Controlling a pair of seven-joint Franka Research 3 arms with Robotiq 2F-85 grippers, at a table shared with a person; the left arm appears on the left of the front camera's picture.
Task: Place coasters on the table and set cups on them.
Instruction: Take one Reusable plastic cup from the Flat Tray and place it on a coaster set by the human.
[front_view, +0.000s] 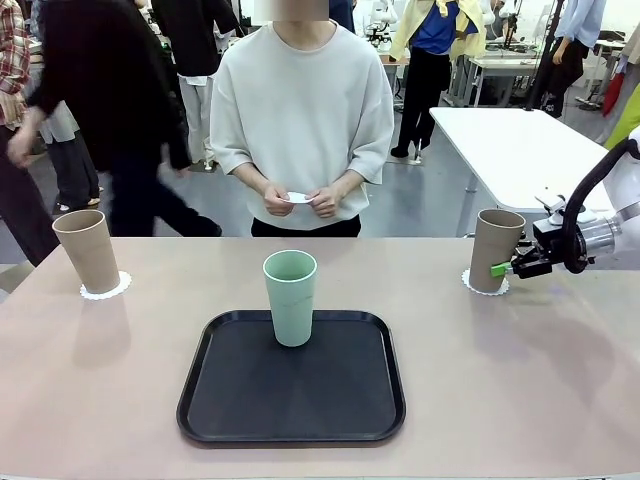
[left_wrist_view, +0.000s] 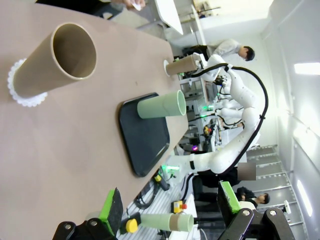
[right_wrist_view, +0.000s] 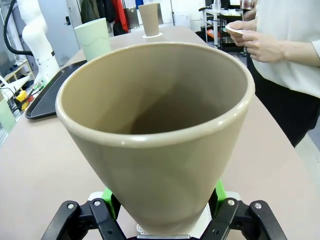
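Found the right gripper (right_wrist_view: 162, 212) closed on a tall tapered matte tan-brown cup (right_wrist_view: 155, 130), with green pads (right_wrist_view: 107, 196) pressed to either side of its lower wall. Looked down along those fingers straight into the cup's mouth and saw nothing inside. Made out a scalloped white paper coaster (right_wrist_view: 232, 196) under the base, just beyond the fingertips, on the matte beige-pink table (right_wrist_view: 40, 165). Farther out past the fingers, noted a pale mint green cup (right_wrist_view: 93, 39) upright on a black rounded-square tray (right_wrist_view: 47, 97), and beyond it a second tan-brown cup (right_wrist_view: 150, 19) on a coaster of its own. Off to one side of the fingers, caught a person's hands (right_wrist_view: 260, 44) holding another white coaster (right_wrist_view: 232, 30). Found the left gripper (left_wrist_view: 170, 205) spread wide with nothing between its fingers, well short of the second tan-brown cup. Saw into that cup from the left wrist, bare inside, but not from the front. Could not see to the bottom of the mint one from any camera.
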